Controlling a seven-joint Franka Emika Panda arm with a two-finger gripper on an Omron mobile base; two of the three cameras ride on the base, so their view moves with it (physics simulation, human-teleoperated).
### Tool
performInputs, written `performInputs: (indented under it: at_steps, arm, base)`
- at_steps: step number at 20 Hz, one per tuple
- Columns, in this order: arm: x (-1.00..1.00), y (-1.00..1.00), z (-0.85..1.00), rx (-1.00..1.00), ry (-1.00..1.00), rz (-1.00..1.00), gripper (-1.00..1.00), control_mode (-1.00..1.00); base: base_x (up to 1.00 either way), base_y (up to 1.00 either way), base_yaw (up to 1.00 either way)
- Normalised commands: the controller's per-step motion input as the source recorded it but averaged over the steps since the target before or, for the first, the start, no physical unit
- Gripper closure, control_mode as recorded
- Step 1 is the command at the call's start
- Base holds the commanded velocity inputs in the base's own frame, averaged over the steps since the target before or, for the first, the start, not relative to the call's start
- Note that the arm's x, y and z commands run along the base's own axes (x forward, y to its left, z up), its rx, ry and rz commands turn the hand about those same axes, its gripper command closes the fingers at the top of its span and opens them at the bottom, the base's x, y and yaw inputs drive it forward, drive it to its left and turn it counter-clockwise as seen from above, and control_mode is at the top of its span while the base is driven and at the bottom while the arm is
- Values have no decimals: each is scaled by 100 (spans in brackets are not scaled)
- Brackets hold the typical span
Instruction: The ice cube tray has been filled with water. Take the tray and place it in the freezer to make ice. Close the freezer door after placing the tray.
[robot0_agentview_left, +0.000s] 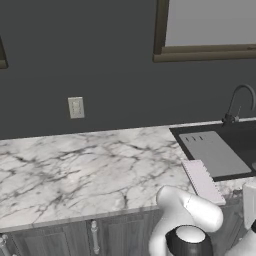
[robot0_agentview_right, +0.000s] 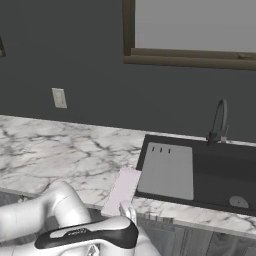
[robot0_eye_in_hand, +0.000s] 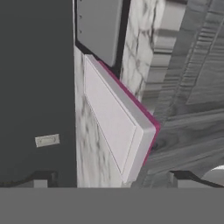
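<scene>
Tray (robot0_agentview_left: 202, 180) is lying flat on marble bench (robot0_agentview_left: 90, 170), just left of the sink (robot0_agentview_right: 220, 172), its near end reaching the bench's front edge. Grey mat (robot0_agentview_right: 167, 170) is sitting in the sink beside it. In hand view, gripper (robot0_eye_in_hand: 111, 180) is hanging w/ fingers spread wide, facing the tray's (robot0_eye_in_hand: 114, 118) near end, holding nothing.

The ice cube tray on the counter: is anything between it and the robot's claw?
Nothing visible. The ice cube tray lies bare on the marble counter beside the sink, and the hand view looks straight at it over the open gripper.
</scene>
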Motion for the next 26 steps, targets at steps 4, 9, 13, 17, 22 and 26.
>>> performInputs:
  at_steps: [4, 9, 13, 17, 22, 26]
  arm:
    - [12, 13, -16, 0, 0, 8, -100, -100]
    - [13, 7, -11, 0, 0, 10, -100, -100]
    - [11, 9, -12, 0, 0, 10, -100, -100]
    - [13, 6, -10, 0, 0, 10, -100, -100]
    - [9, 1, -4, 0, 0, 8, -100, -100]
    - [5, 0, -4, 0, -2, 7, -100, -100]
  base:
    - [0, 0, 0]
    - [0, 0, 0]
    - [0, 0, 0]
    - [0, 0, 0]
    - [0, 0, 0]
    - [0, 0, 0]
